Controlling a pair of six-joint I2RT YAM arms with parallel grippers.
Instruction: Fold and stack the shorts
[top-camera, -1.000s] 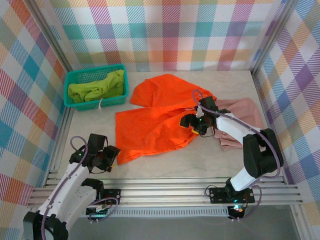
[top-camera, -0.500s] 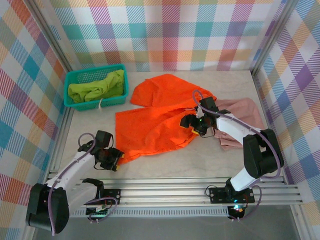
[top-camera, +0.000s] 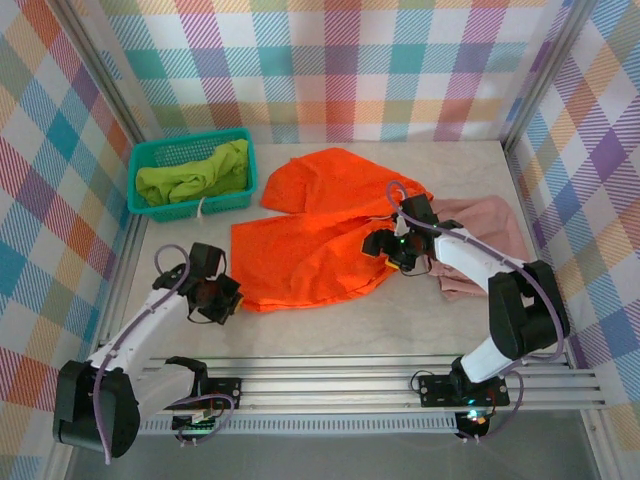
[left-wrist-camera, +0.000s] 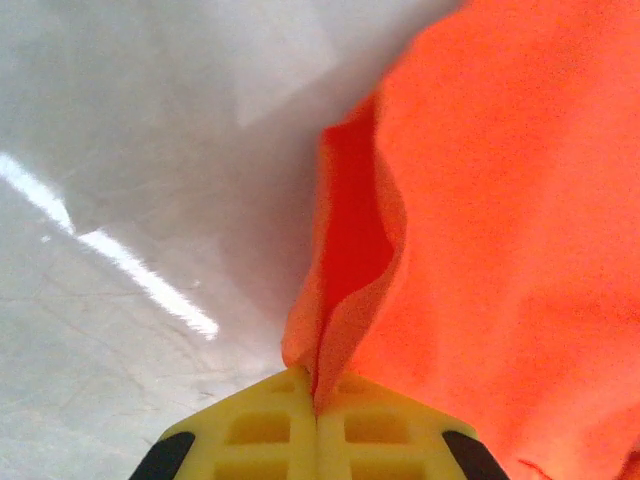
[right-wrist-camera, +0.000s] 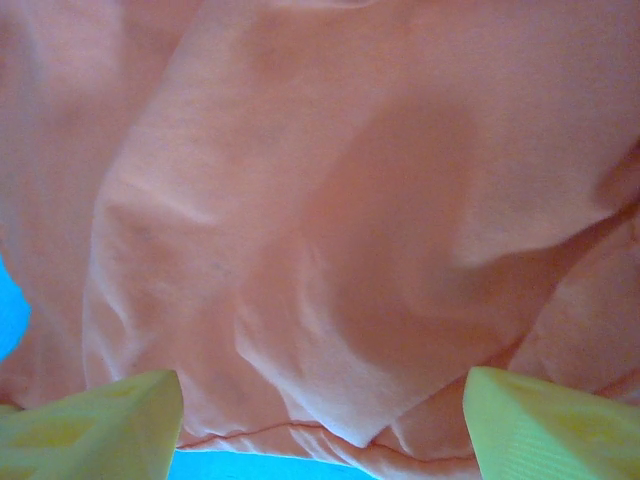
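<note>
A lab test booth: plaid cloth walls (top-camera: 340, 60) on aluminium rails (top-camera: 330, 385).

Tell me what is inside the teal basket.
Crumpled green shorts fill most of the basket. Bare mesh floor shows along its far side. Anything beneath the shorts is covered, so I cannot tell what is there.

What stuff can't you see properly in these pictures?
Top view: part of the pink shorts lies under the orange shorts and the right arm.
Top view: the green shorts are bunched in the basket, shape hidden.
Left wrist view: the left end effector, shut on the orange shorts, is cut off at the bottom.
Right wrist view: cloth too close and blurry to name; the right end effector is cut off at the bottom.
</note>
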